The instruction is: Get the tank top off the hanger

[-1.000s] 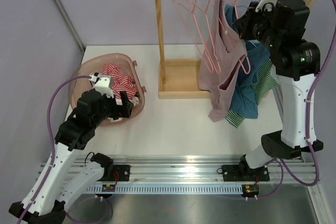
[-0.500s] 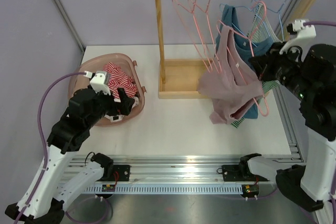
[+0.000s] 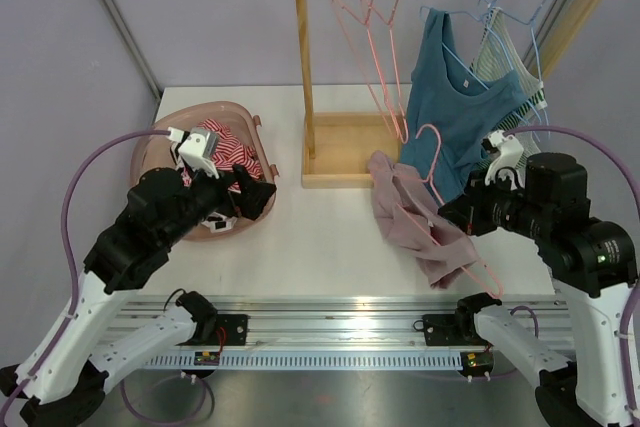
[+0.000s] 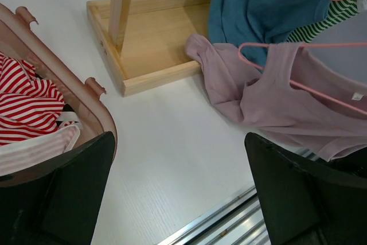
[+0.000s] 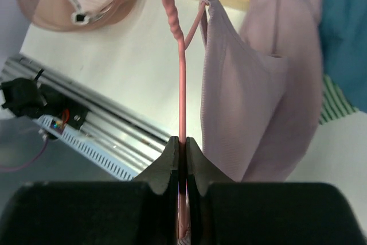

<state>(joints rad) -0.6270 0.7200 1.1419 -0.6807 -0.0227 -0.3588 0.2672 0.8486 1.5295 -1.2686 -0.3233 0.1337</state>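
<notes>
- The wooden rack carries 2 bare pink hangers and the teal top with a striped garment behind it; the hanger with the task's garment is off the rail, so that part looks done.
- The mauve tank top hangs from the held hanger above the white table, between the rack's base and the right arm, one end over the base corner. It is not yet free.
- The pink hanger is tilted above the table, its wire threaded through the tank top's straps in the left wrist view.
- The right gripper has its jaws closed tight on the hanger's wire, just beside the cloth.
- The left gripper is spread wide and holds nothing, near the basket, well apart from the tank top. Pulling the cloth off the wire is likely what remains.
</notes>
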